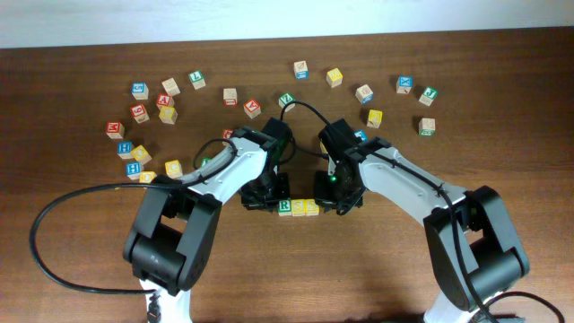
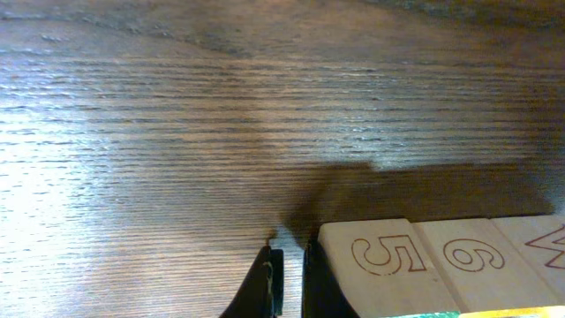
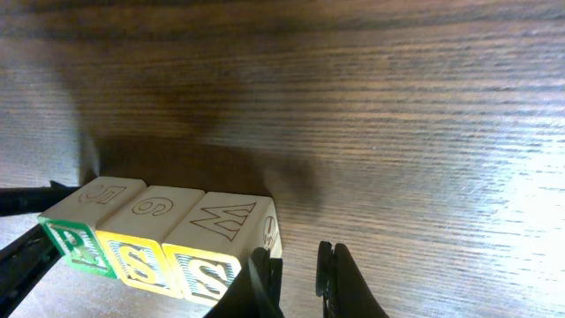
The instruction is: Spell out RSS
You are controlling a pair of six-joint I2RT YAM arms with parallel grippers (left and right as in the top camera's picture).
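The green-bordered wooden cube with a green R [image 1: 284, 207] stands on the dark wood-grain bench [image 1: 502, 90], near the middle of its front half. It forms the left end of a straight row of three as the overhead view shows it. The first yellow-faced wooden S cube [image 1: 299, 207] sits against its right side, and the second yellow-faced wooden S cube [image 1: 312, 207] sits against that one. The three faces touch with no visible gaps, and the row reads R, S, S. In the right wrist view the sides of the cubes turned towards the far bench carry outlined characters: a 5 on the R cube, a 6 on the middle cube and a W on the end cube. The left gripper [image 2: 293, 283] is low at the R end of the row. Its jaws are drawn nearly together with only a narrow slit between them, and they grasp nothing. One of its fingers [image 2: 322, 287] lies against the outer side of the R cube. The right gripper [image 3: 298, 283] is low at the opposite end. Its jaws are likewise close-set and empty, and its nearer finger [image 3: 263, 287] is just beside the outer face of the second S cube; contact there cannot be confirmed. Loose lettered wooden cubes [image 1: 334, 77] in several colours are scattered across the far part of the bench, well apart from the row.
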